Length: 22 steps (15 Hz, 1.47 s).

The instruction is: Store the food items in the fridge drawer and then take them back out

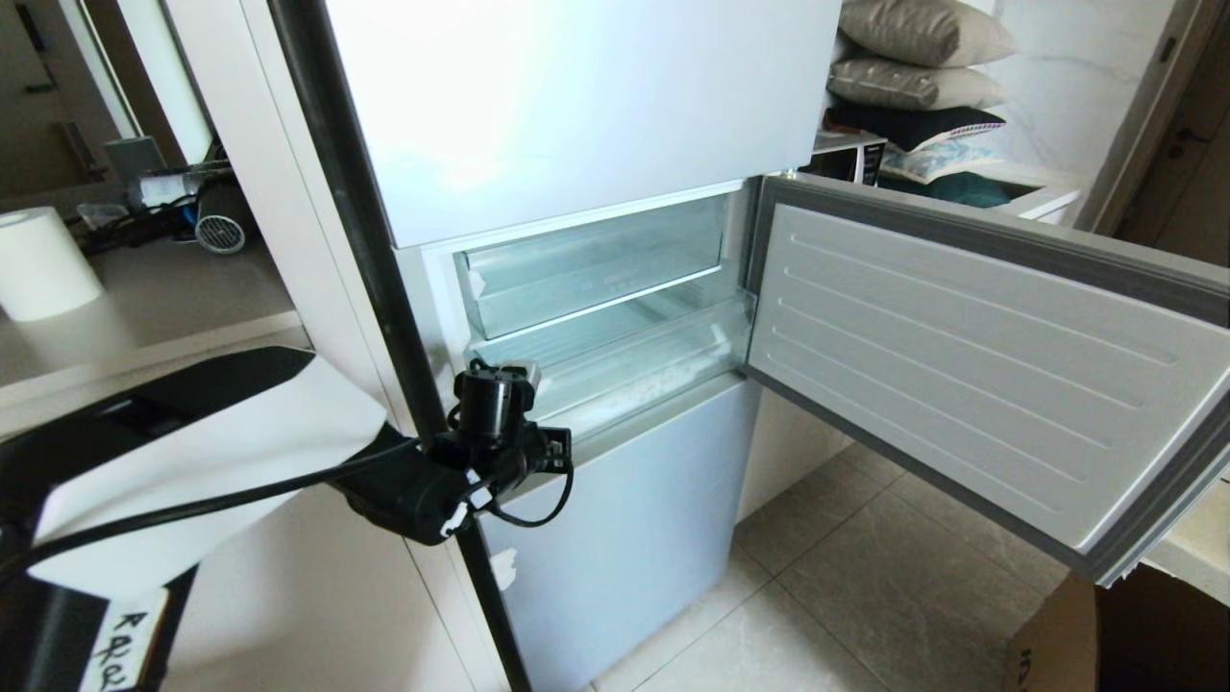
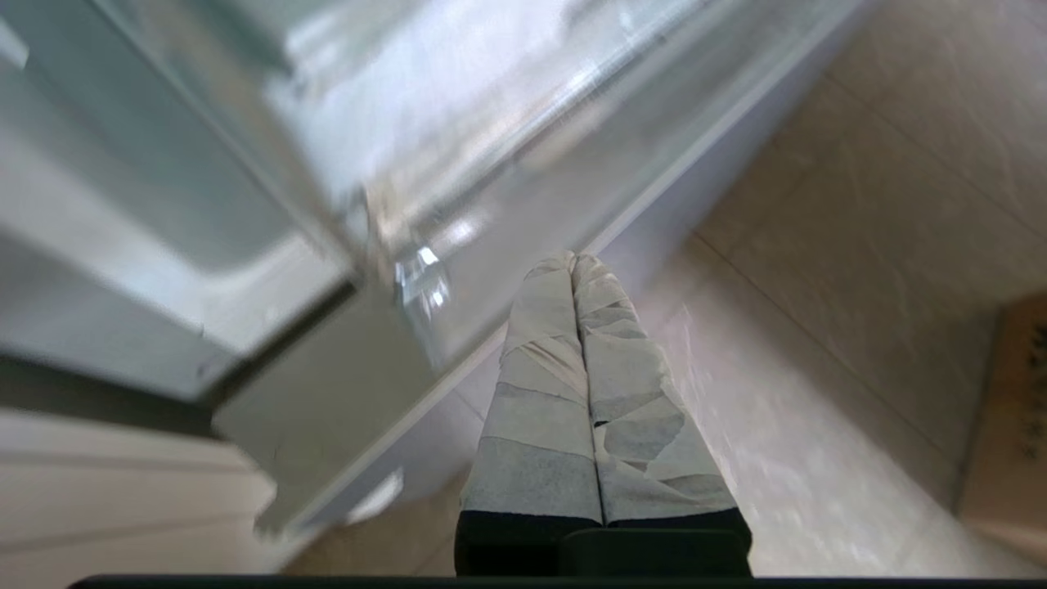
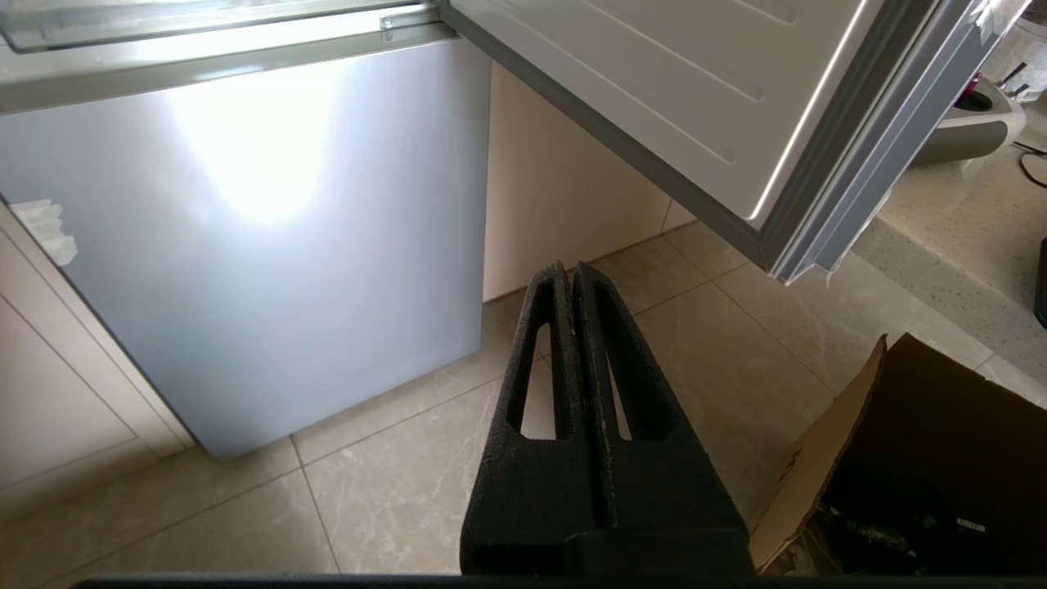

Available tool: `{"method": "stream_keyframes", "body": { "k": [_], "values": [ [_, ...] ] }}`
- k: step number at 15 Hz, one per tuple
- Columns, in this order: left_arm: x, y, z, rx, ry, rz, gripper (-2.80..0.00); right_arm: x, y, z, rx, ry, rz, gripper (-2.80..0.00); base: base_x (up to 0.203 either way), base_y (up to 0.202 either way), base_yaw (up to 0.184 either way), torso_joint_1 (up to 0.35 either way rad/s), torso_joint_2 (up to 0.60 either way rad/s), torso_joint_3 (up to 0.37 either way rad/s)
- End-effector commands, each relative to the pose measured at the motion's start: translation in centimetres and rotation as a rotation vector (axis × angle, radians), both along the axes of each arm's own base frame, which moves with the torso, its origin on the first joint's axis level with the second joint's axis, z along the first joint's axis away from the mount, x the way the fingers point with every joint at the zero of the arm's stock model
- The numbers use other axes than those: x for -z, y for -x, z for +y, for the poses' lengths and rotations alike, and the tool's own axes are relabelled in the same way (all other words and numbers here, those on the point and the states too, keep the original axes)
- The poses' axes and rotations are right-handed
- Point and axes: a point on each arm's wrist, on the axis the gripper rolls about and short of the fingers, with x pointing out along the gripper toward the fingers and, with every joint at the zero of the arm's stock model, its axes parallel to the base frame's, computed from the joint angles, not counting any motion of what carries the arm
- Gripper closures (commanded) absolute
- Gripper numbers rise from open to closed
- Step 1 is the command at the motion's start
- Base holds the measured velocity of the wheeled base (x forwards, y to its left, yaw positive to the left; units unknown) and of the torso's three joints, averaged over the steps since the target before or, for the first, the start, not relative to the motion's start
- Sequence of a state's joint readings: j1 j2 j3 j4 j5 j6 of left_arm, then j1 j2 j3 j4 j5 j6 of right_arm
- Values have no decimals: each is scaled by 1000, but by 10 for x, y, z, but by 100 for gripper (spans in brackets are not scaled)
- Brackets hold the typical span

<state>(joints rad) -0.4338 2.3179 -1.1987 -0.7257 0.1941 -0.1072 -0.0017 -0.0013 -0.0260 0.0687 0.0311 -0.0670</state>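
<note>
The fridge drawer (image 1: 639, 360) is the lower clear bin in the open middle compartment, below a shallower clear tray (image 1: 591, 264). No food items show in any view. My left arm's wrist (image 1: 495, 432) hangs at the drawer's near left corner. In the left wrist view my left gripper (image 2: 572, 260) is shut and empty, its white-taped fingers (image 2: 540, 384) pressed together in front of the lower door's top edge, with the blurred drawer (image 2: 458, 155) beside them. My right gripper (image 3: 570, 270) is shut and empty above the floor tiles, away from the fridge.
The compartment door (image 1: 961, 356) stands swung open to the right. Below the drawer is a closed blue-grey door panel (image 1: 625, 519). A cardboard box (image 3: 924, 458) sits on the floor at the right. A counter with a white roll (image 1: 38, 264) is on the left.
</note>
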Motion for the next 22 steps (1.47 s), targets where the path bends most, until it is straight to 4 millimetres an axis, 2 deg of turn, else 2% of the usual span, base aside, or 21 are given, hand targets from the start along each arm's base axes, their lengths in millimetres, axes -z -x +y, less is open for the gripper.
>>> {"method": "stream_keyframes", "body": {
  "k": [1, 4, 8, 10, 12, 14, 18, 20, 22],
  "values": [
    [19, -13, -3, -15, -4, -10, 0, 0, 0, 0, -1, 0, 0, 0, 0, 0, 0, 0, 0, 0],
    [20, -38, -3, -85, -9, -145, 0, 0, 0, 0, -1, 0, 0, 0, 0, 0, 0, 0, 0, 0],
    [9, -55, 2, -160, 4, -214, 0, 0, 0, 0, 0, 1, 0, 0, 0, 0, 0, 0, 0, 0],
    [9, -55, 2, -162, 5, -214, 0, 0, 0, 0, 0, 1, 0, 0, 0, 0, 0, 0, 0, 0],
    [0, -46, 0, -150, 5, -212, 0, 0, 0, 0, -1, 0, 0, 0, 0, 0, 0, 0, 0, 0],
    [-18, -25, 0, -128, 8, -203, 0, 0, 0, 0, 0, 1, 0, 0, 0, 0, 0, 0, 0, 0],
    [-97, 29, 14, -96, 74, -292, 0, 0, 0, 0, -1, 0, 1, 0, 0, 0, 0, 0, 0, 0],
    [-141, 68, 32, -84, 114, -360, 0, 0, 0, 0, 0, 1, 1, 0, 0, 0, 0, 0, 0, 0],
    [-179, 117, 55, -80, 155, -437, 0, 0, 0, 0, 0, 1, 0, 0, 0, 0, 0, 0, 0, 0]
  ]
}}
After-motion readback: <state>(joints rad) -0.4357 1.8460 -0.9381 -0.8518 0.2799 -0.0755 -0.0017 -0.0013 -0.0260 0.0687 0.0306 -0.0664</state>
